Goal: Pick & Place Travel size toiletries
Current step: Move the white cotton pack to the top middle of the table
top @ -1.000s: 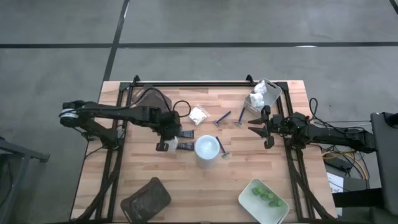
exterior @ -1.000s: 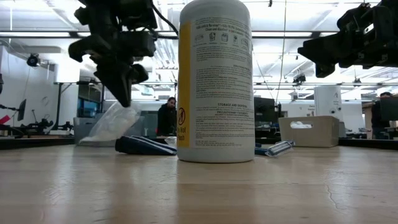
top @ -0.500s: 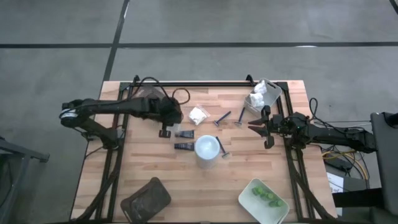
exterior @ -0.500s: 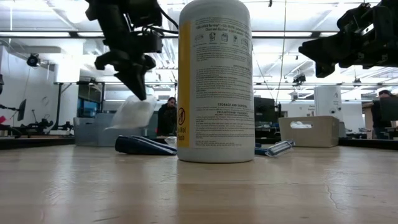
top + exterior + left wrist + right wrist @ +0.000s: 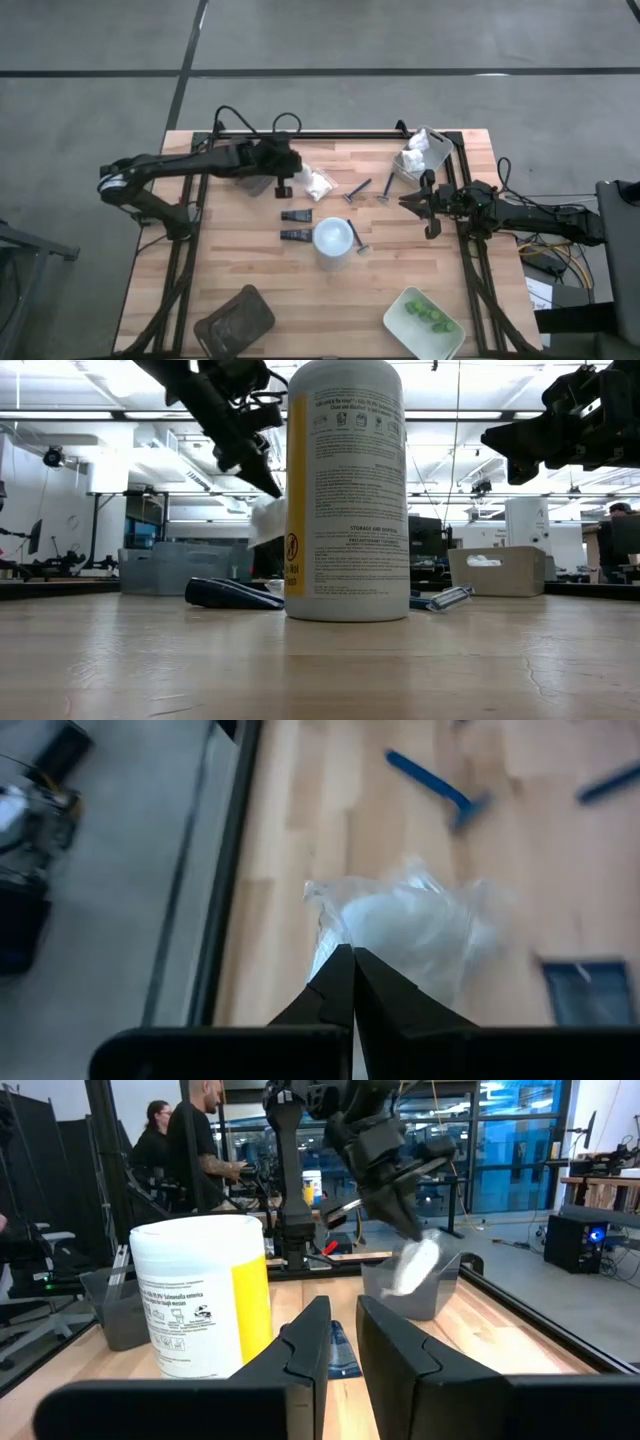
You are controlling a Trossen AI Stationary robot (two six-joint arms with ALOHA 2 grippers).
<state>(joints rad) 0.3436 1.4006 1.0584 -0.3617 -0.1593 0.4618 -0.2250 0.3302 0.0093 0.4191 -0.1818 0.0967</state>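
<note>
My left gripper [image 5: 283,187] is shut on a small white packet [image 5: 410,925] above the table's far middle, close to a second white packet [image 5: 320,183] lying flat on the wood. Two short dark tubes [image 5: 296,215] and a white bottle with a yellow stripe [image 5: 333,238] lie nearer, the bottle standing upright. Three dark-handled razors [image 5: 357,189] lie around the bottle. Green pieces sit in a pale tray [image 5: 400,322]. My right gripper [image 5: 408,204] waits at the right edge, its fingers a narrow gap apart with nothing between them. My left gripper pinches the packet's crinkled edge [image 5: 330,932] between its two fingertips. The fingers slant downward [image 5: 262,468]. The packet [image 5: 265,520] hangs below the fingertips, lifted clear of the table.
A clear bin with more white packets [image 5: 420,152] stands at the far right corner. A dark brown tray [image 5: 235,318] lies at the near left. A black rail [image 5: 310,135] runs along the far edge. People show in the room beyond the table.
My left gripper has risen and gone toward the table's far edge and a little right, tipping up from steeply down to a slant. It stays shut on the packet, which has been carried from beside the dark tubes to near the lying packet.
</note>
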